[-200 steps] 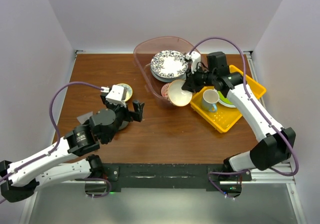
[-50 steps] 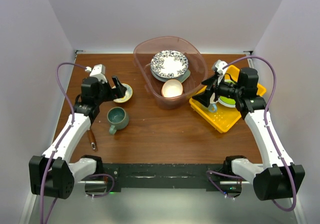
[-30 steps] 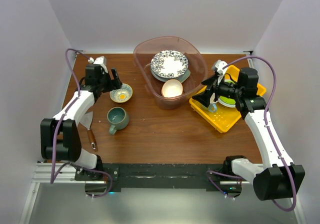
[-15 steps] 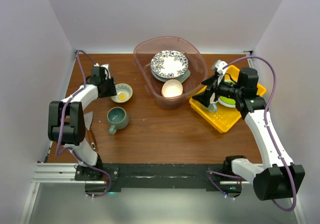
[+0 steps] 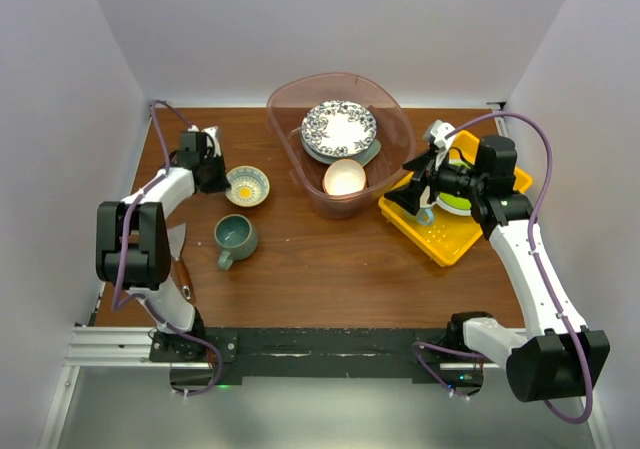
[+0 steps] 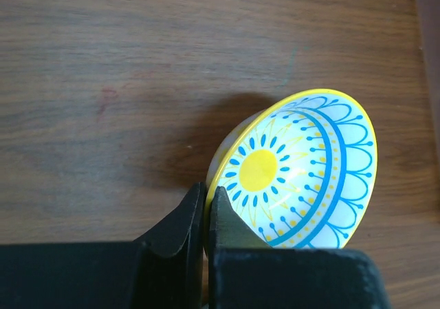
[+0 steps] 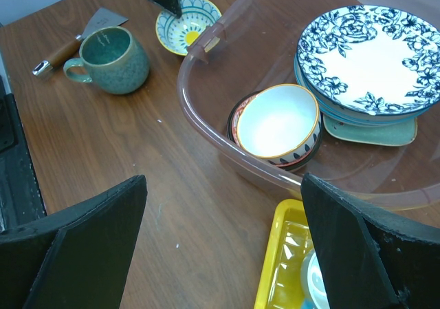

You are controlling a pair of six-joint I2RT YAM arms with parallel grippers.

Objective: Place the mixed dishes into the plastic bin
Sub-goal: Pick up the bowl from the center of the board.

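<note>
My left gripper (image 5: pixel 215 174) (image 6: pixel 206 190) is shut on the near rim of a small bowl (image 5: pixel 247 185) (image 6: pixel 302 164) with a yellow and blue pattern, at the table's far left. One finger is inside the rim and one outside. A teal mug (image 5: pixel 235 236) (image 7: pixel 110 60) stands on the wood nearer the arms. The plastic bin (image 5: pixel 288 104) (image 7: pixel 199 109) holds a blue floral plate (image 5: pixel 339 126) (image 7: pixel 361 51) stacked over a mint tray (image 7: pixel 371 133), and a white bowl (image 5: pixel 344 177) (image 7: pixel 278 122). My right gripper (image 5: pixel 412 197) (image 7: pixel 223 185) hangs open right of the bin, holding nothing.
A yellow perforated tray (image 5: pixel 455 239) (image 7: pixel 282 274) lies under the right gripper with a lime-green plate (image 5: pixel 455 205) in it. A wooden-handled tool (image 5: pixel 182 269) (image 7: pixel 69 44) lies left of the mug. Walls close in at the left, back and right.
The left gripper came down and shut on the patterned bowl's rim, nudging the bowl slightly. The right arm rose slightly, moved aside and opened its gripper.
</note>
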